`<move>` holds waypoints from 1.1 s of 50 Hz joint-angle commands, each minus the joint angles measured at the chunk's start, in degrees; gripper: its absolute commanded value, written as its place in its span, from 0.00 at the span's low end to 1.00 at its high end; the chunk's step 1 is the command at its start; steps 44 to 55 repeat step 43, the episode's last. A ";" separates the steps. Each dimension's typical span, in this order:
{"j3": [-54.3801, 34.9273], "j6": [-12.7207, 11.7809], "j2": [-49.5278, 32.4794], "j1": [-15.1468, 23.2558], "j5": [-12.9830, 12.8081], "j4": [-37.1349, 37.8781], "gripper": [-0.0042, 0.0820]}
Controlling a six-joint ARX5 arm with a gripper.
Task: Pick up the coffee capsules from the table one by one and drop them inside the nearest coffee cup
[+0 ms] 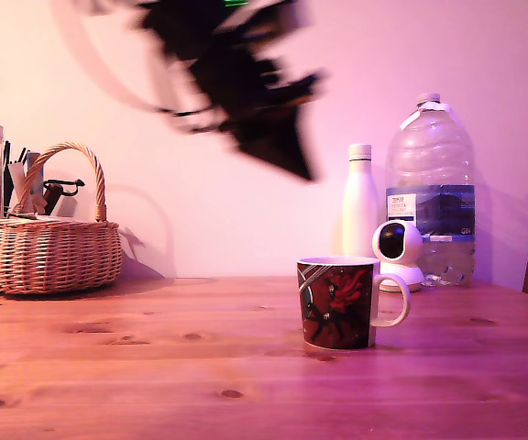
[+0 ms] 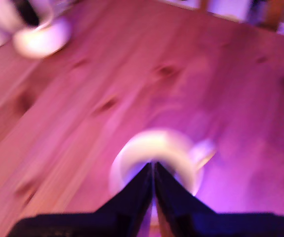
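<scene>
- Right now the claw (image 2: 153, 168) hangs high above the coffee cup (image 1: 337, 302), well clear of the table (image 1: 154, 367); ext. view shows it only as a dark motion-blurred shape, so it's moving fast.
- Jaws: wrist view shows the two dark tips pressed together w/ no gap. Nothing visible between them, and though blur is heavy, they're shut on nothing, so no small capsule is pinched out of sight.
- Cup sits straight below the tips, white rim ringing them in the wrist view, handle sticking out to one side. Upright on the wood, apart from everything else.
- No capsules visible anywhere on the planks in either view; cup interior too blurred to read.
- Step, my guess: either just moving over the cup, jaws empty, or lifting off after a drop. Can't tell which.
- Next: go find another capsule.
- Behind the cup, far from the claw: small white camera (image 1: 398, 249), white bottle (image 1: 359, 197), big water jug (image 1: 430, 188). Wicker basket (image 1: 53, 246) well off to the other side.
</scene>
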 commanded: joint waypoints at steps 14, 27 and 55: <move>-18.58 -3.02 -15.82 9.31 0.20 8.09 0.03; -25.83 -6.67 -26.86 16.66 0.28 10.01 0.03; -25.94 -7.10 -29.64 16.26 0.22 9.03 0.03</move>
